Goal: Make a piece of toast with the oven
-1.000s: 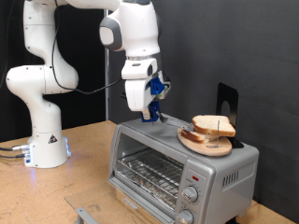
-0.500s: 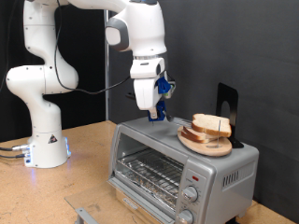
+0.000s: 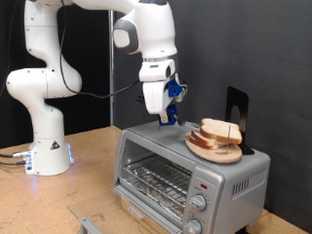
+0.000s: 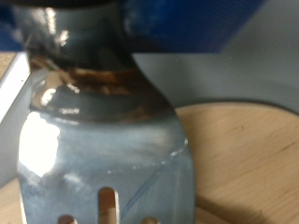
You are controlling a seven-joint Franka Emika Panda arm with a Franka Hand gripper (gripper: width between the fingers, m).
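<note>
Gripper [image 3: 167,119] hangs just above the oven [image 3: 190,166] roof, toast [image 3: 221,130] on a round wooden plate [image 3: 212,148] on that roof

Exterior view: the white arm [image 3: 44,78] reaches over from the exterior view's left, the gripper pointing down over the left part of the oven top, beside the plate and apart from it; the fingers are too small and dark here to tell if they are spread or pressed together. The toast lies on the plate at the oven top's right end, with a black stand [image 3: 237,105] behind it. Oven door open, wire rack [image 3: 156,179] visible inside, knobs [image 3: 200,203] on the right front panel. Oven sits on the wooden tabletop [image 3: 88,175]. Wrist view: a blurred slotted metal spatula fills the frame, wooden surface behind
</note>
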